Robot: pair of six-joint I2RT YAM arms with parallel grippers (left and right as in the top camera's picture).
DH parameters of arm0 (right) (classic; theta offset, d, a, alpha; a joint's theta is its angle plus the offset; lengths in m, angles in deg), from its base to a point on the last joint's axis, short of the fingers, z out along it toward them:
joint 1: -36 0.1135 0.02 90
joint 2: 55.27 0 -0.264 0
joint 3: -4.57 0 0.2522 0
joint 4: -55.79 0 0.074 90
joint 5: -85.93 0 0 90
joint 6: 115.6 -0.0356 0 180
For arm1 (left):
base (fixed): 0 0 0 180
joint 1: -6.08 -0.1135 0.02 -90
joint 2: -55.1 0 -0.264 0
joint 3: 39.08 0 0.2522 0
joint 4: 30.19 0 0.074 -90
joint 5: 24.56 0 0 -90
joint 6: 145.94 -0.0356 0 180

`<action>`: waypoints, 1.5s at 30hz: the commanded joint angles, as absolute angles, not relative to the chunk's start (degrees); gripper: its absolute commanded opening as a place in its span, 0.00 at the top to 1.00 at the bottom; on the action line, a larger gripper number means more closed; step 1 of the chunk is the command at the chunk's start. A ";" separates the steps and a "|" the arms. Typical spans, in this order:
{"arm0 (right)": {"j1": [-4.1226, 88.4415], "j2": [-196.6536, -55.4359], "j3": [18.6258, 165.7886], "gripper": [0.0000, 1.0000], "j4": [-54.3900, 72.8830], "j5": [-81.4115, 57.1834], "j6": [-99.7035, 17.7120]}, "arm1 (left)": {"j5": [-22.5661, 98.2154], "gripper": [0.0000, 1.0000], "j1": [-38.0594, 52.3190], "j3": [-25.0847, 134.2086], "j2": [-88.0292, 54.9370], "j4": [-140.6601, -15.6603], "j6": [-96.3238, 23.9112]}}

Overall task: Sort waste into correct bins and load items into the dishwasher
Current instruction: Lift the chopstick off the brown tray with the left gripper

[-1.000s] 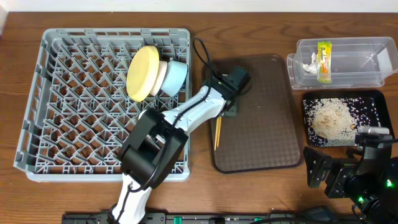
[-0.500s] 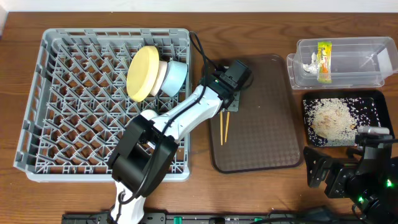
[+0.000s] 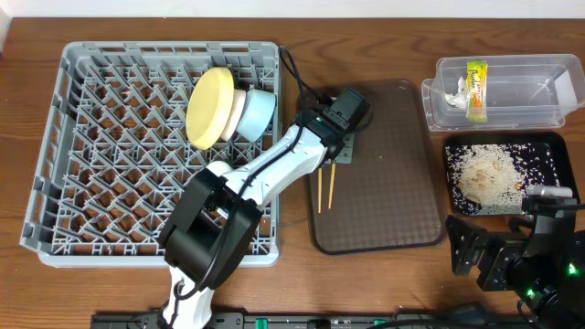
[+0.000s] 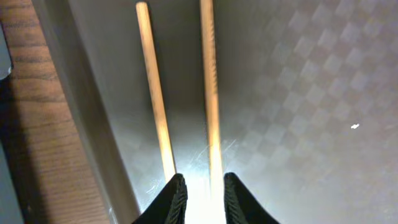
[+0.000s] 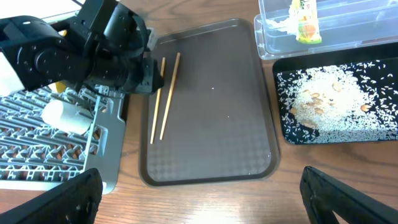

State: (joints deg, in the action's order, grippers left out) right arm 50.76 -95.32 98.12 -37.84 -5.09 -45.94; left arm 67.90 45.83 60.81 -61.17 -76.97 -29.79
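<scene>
Your left pincer [image 4: 200,199] sits low by the left edge of the brown tray [image 3: 393,201], its tips a sliver apart, and one of the chopsticks [image 4: 210,93] runs into the gap, but glare hides whether it is pinched. A second ago the sticks lay bunched nearer that edge; now they fan slightly. Your right pincer [image 5: 199,202] hangs wide apart over the front right corner of the desk [image 3: 366,283]. The rack [image 3: 91,137] at the left holds the yellow plate [image 3: 208,108], white bowl [image 3: 238,114] and blue bowl [image 3: 260,111], the clear tub [image 3: 512,117] at back right holds the wrapper [image 3: 475,89] and tissue [image 3: 454,91], and the black tray [image 3: 548,146] holds rice [image 3: 484,174].
</scene>
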 commanded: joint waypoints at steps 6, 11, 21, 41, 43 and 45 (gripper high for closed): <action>51.39 -95.24 98.95 0.01 -37.98 -4.32 -45.26 | 65.67 0.53 45.43 61.14 -60.69 -73.97 -30.36; 51.39 -95.24 98.95 0.01 -37.98 -4.34 -45.26 | 65.17 0.48 45.81 61.14 -60.95 -73.17 -30.40; 51.39 -95.24 98.95 0.01 -38.08 -4.37 -45.26 | 65.69 0.49 46.92 61.14 -64.73 -72.53 -33.00; 51.39 -95.24 98.95 0.01 -38.43 -4.56 -45.26 | 68.32 0.53 46.92 61.14 -70.19 -71.75 -34.56; 51.39 -95.24 98.95 0.01 -38.41 -4.56 -45.26 | 68.60 0.56 46.92 61.14 -70.63 -71.92 -35.41; 51.39 -95.24 98.95 0.01 -38.37 -4.56 -45.28 | 68.66 0.60 46.92 61.14 -71.18 -72.29 -35.61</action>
State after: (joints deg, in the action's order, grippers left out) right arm 50.76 -95.32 98.12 -38.30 -5.09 -45.94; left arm 67.35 47.03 60.81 -68.20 -71.42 -34.10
